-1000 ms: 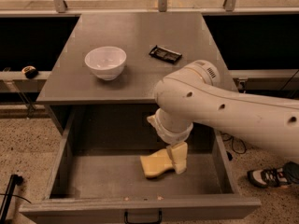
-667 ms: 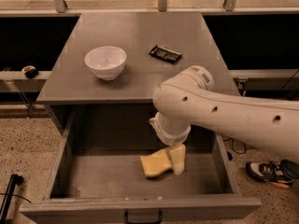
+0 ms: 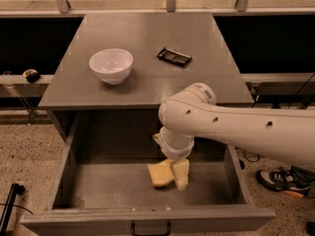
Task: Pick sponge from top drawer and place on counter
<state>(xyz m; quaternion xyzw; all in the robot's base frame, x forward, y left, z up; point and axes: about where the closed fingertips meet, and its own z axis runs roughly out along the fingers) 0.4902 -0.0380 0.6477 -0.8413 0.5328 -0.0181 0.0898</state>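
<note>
While the gripper (image 3: pixel 180 175) sits low inside the top drawer (image 3: pixel 106 188), hanging from the white arm (image 3: pixel 236 129) that reaches in from the right, the step in hand is judged to be the grasp of the sponge (image 3: pixel 158 175); the sponge lies on the drawer floor, right of centre, touching or just beside the gripper; whether the jaws are spread or closed on it cannot be told from this view.

Procedure, as judged: confirm that the jaws straddle the sponge body, not only its near edge; close gently, since the material is soft and will compress; lift straight up until clear of the drawer walls and of the front edge of the counter surface (image 3: pixel 147 38) overhead; only then carry it back and up.

Contents: the drawer holds the sponge and nothing else that can be made out; its black handle (image 3: pixel 150 228) shows at the front. A white bowl (image 3: pixel 111 65) stands near the left edge of the counter surface and appears empty; a small black flat object (image 3: pixel 174 56) lies toward the right edge; the front-right corner is a suitable place to set the sponge down.
</note>
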